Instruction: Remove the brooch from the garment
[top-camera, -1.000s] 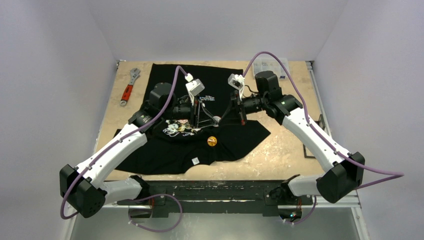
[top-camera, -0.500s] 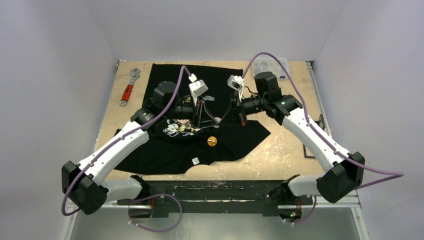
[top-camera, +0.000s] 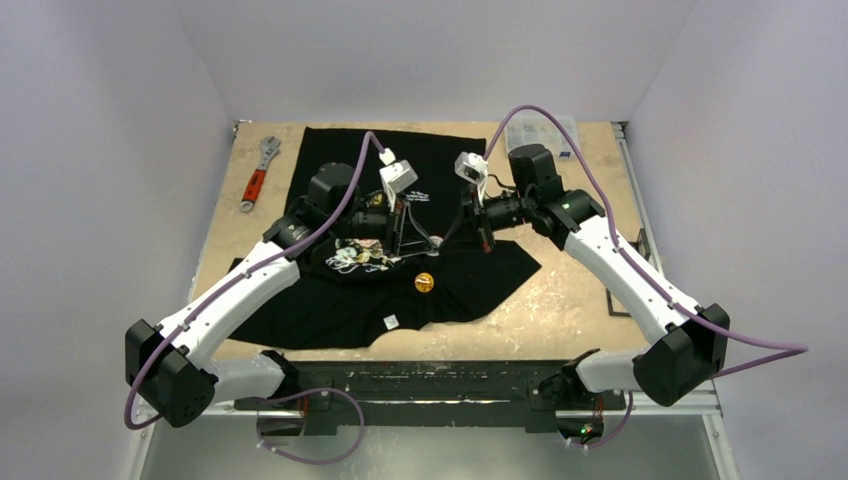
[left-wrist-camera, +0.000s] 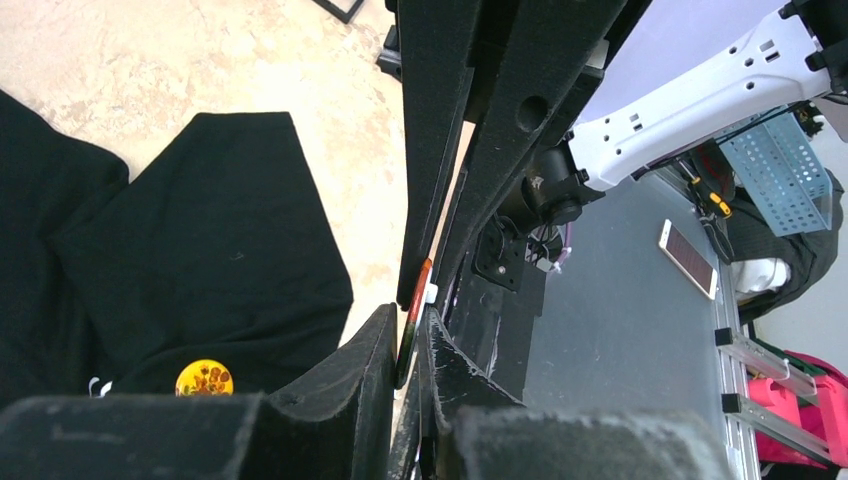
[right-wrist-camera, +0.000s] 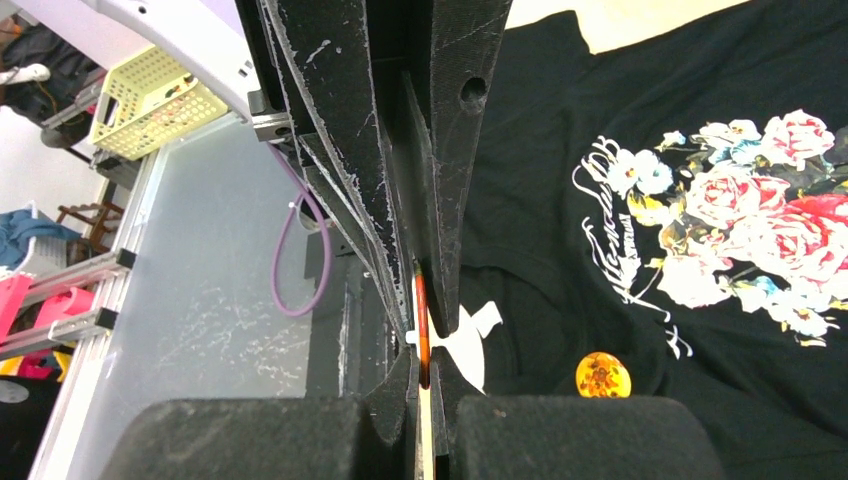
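Observation:
The garment (top-camera: 330, 300), a black T-shirt with a rose print (right-wrist-camera: 750, 210) and white lettering (right-wrist-camera: 610, 235), lies spread on the table. A round yellow-orange brooch (top-camera: 424, 282) sits on its lower front, also in the left wrist view (left-wrist-camera: 204, 378) and the right wrist view (right-wrist-camera: 603, 374). My left gripper (top-camera: 426, 236) and right gripper (top-camera: 447, 234) meet tip to tip above the shirt. Both are shut on one thin red-edged disc, seen edge-on (left-wrist-camera: 415, 300) (right-wrist-camera: 421, 315). The left gripper (left-wrist-camera: 408, 325) and the right gripper (right-wrist-camera: 422, 365) each pinch it. The white neck label (top-camera: 392, 321) shows near the front hem.
A red-handled adjustable wrench (top-camera: 256, 176) lies at the table's back left. A clear plastic box (top-camera: 548, 132) stands at the back right. Bare tabletop (top-camera: 560, 300) shows right of the shirt. A white patch (right-wrist-camera: 478, 345) shows behind the right fingers.

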